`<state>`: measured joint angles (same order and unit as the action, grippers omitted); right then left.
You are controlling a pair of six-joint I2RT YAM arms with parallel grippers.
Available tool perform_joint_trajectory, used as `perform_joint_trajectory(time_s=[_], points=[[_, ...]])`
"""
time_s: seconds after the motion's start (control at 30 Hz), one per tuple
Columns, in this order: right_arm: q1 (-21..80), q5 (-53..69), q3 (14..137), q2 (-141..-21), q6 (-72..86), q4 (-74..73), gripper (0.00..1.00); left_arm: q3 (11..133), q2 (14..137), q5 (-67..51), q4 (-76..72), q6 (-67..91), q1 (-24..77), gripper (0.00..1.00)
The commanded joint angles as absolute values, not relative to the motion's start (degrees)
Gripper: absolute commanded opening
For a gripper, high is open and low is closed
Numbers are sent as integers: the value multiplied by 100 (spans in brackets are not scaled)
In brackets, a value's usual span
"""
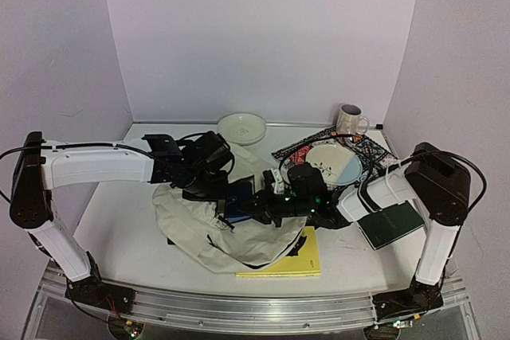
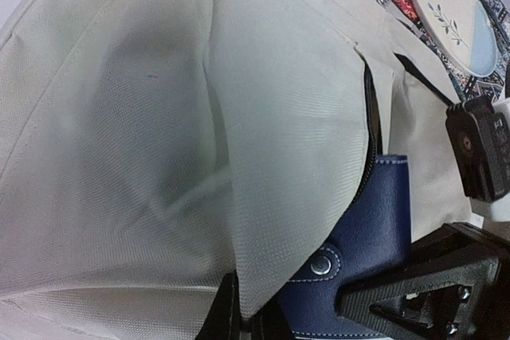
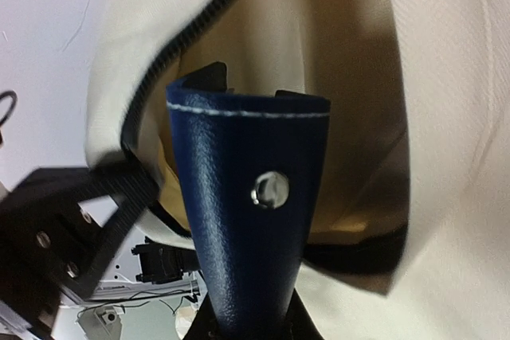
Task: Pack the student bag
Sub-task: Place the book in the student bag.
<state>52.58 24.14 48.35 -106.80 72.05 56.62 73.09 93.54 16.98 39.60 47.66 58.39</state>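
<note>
Pale lilac walls on three sides of a white tabletop [image 1: 119, 228]. At its centre, slumped low, the cream student bag [image 1: 207, 232], zipped mouth gaping toward the right arm. On the near right, partly beneath the bag, a yellow notebook [image 1: 301, 256]; further right, under the right arm, a dark green book [image 1: 392, 224]. At the back, a white dish [image 1: 241, 127] and a mug [image 1: 349, 119], well apart; in front of the mug, a patterned placemat [image 1: 293, 151] bearing a white-and-blue plate [image 1: 339, 163]. Right gripper [image 1: 256, 203] low over the bag, jaws clamped on a navy case [image 3: 239, 220] with white stitching and a metal snap, the case's far end at the black zipper edge of the mouth. Left gripper [image 1: 209, 183] over the bag's far side at the same opening, a cream flap hanging beside one finger; jaws pinching the fabric or merely spread: cannot tell.
</note>
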Motion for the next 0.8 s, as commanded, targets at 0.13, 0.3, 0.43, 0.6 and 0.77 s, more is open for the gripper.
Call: perform_joint_trajectory(time_s=[0.13,0.3,0.43,0.6,0.77], points=[[5118,2337,5819,-11145,7274,6379,0,6863,8762,966,2982,4930,5887,0],[5120,2361,6402,-11646,7257,6381,0,6700,8618,787,2639,4939,5885,0],[5145,2277,6662,-11929,7058,6106,0,6634,8574,768,2452,4912,5885,0],[5233,2340,6992,-12123,6585,5449,6,6550,8598,816,2287,4821,5888,0],[5305,2562,7162,-12169,6179,4969,18,6454,8556,889,2110,4655,5887,0]])
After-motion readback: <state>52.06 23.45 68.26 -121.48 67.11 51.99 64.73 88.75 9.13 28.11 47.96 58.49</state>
